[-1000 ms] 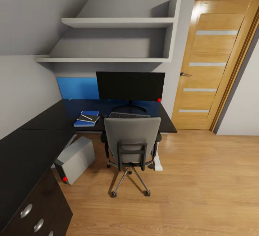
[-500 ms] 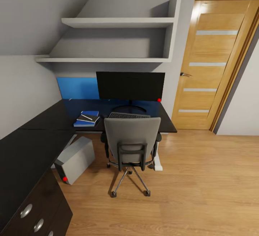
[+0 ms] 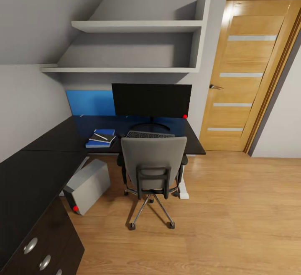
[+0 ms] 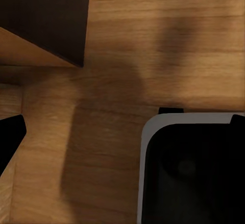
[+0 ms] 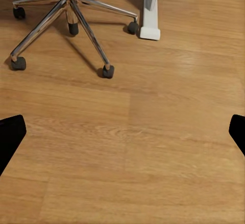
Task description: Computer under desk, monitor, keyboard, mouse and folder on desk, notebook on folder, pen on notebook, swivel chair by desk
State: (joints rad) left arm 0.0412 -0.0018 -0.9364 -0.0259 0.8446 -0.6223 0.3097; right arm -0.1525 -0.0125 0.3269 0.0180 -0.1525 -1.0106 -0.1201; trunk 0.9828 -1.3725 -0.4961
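Nothing had changed over the last second. Your swivel chair [image 3: 153, 170] stood against the worktop [image 3: 50, 158]; folder [image 3: 99, 141], notebook and pen stacked by the keyboard [image 3: 149, 134]; computer [image 3: 88, 185] beneath. Both arms' fingers wide, empty. Task looked near complete.

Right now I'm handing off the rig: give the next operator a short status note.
Grippers: the left gripper and the right gripper hang over the wood floor, open and empty.
Things: the monitor and the keyboard are on the desk; the notebook and the pen lie stacked on the folder, left of the keyboard. The computer stands under the desk; the swivel chair is drawn up to it.
Left: I cannot make out the mouse; check it.
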